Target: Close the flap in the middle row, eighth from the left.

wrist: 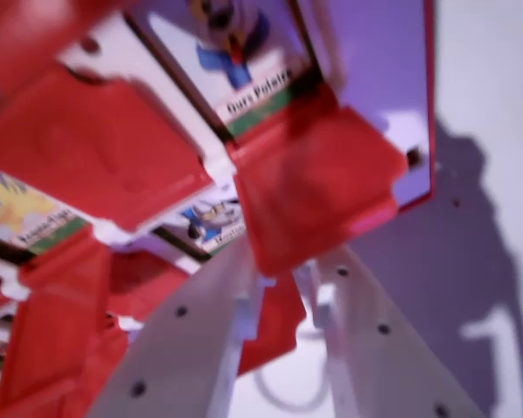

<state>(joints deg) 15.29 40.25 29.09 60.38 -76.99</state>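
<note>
Wrist view: blurred; jaws are seen spread, white fingers apart, nothing pinched. Red flap is raised just beyond the tips, touching or nearly. Neighbouring flap could be knocked if the push drifts sideways.

I count one red board, at least six red flaps on it that I can make out through the blur, and four picture cards showing. My pincer has two white fingers.
</note>
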